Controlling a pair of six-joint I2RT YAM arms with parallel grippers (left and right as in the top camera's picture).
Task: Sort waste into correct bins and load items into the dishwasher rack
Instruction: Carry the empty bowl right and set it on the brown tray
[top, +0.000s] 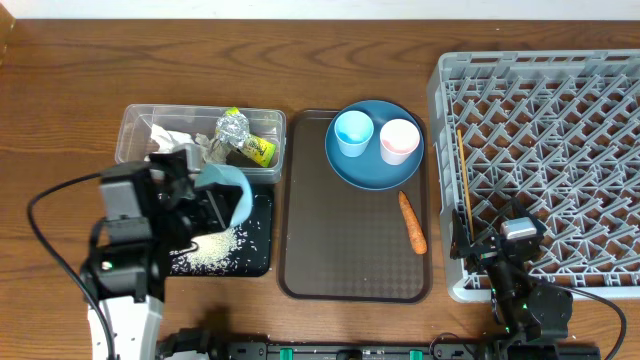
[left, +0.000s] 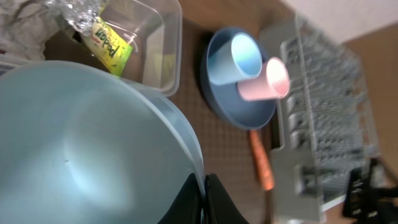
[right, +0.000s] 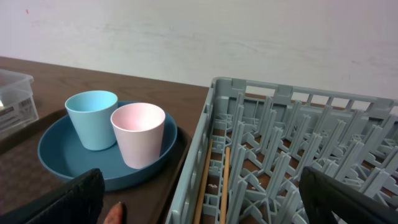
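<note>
Pale blue plastic, that's the bowl (top: 228, 190), and from overhead it's tipped on edge in the left hand (top: 205, 207), which is clamped on its rim above the black tray (top: 258, 255), where the rice (top: 215, 250) lies in a heap. Where does it go next? I'd say the brown tray, just to the right; the dishwasher rack (top: 540, 150) sits well off to the right on the desk, with the whole brown tray (top: 350, 250) between them. The right hand (top: 478, 248), spread wide and holding nothing, hangs at the rack's near left corner, much the closer of the two. In the left wrist view the bowl fills the lower left of the frame. Its inside looks bare, dark fingers (left: 217, 202) pinch the rim at the bottom edge, and the rack is away beyond the plate (left: 217, 99). In the right wrist view the rack's wall is just beside the parted fingers, with no bowl in sight. So I judge it a short carry rightward for the left arm.
</note>
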